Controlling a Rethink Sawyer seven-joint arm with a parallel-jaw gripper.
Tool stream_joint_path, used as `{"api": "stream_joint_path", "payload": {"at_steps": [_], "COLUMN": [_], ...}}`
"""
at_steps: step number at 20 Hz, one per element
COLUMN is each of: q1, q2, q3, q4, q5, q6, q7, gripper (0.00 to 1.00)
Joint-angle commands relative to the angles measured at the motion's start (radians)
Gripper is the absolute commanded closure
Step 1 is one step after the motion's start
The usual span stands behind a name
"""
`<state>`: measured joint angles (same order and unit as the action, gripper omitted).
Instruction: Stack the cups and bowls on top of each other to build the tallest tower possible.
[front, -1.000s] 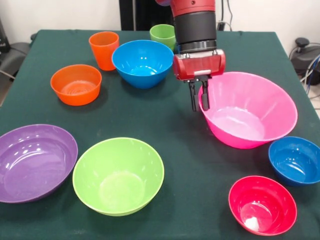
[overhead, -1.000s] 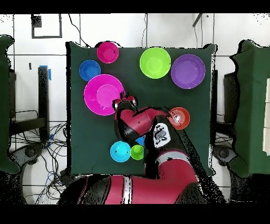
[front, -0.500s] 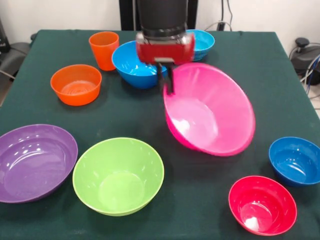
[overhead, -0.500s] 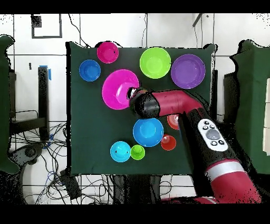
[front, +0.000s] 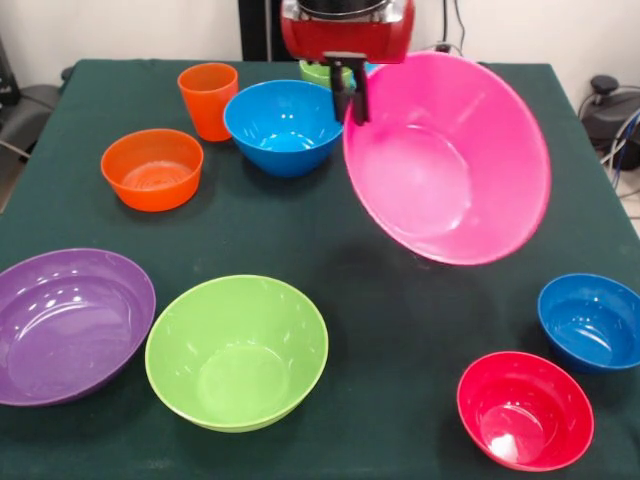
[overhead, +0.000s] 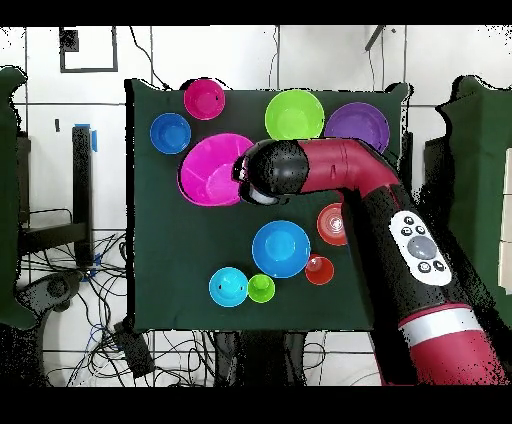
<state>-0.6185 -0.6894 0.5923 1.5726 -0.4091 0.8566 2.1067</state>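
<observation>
My gripper (front: 350, 112) is shut on the back-left rim of the huge pink bowl (front: 445, 160), which hangs tilted above the table with its opening facing the front. In the overhead view the pink bowl (overhead: 210, 172) sits left of the arm's wrist, which hides the gripper. The large blue bowl (front: 285, 125) stands just left of the gripper, and the light green cup (front: 316, 70) peeks out behind it. The orange cup (front: 207, 98) and orange bowl (front: 152, 168) are at the back left. The purple bowl (front: 70, 325) and lime green bowl (front: 237, 350) stand at the front left.
A small red bowl (front: 525, 408) and a small blue bowl (front: 592, 320) stand at the front right. In the overhead view another small blue bowl (overhead: 228, 287) sits beside the green cup (overhead: 261, 288). The arm (overhead: 340, 175) stretches across the table over the purple bowl's edge.
The gripper has lifted the pink bowl off the table, higher and more steeply tilted than half a second ago. The bowl has shifted towards the table's middle.
</observation>
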Motion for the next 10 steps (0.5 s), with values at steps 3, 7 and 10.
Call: {"api": "stream_joint_path", "payload": {"at_steps": [3,7,10], "q1": [-0.011,-0.015,-0.012], "q2": [0.082,0.088,0.113], "q3": [0.131,0.138,0.139], "q4": [-0.085,-0.086,-0.101], "q5": [-0.043,-0.054,-0.069], "q6": [0.054,0.054,0.053], "q7": [-0.352,-0.352,-0.367], "gripper": [1.00,1.00,1.00]}}
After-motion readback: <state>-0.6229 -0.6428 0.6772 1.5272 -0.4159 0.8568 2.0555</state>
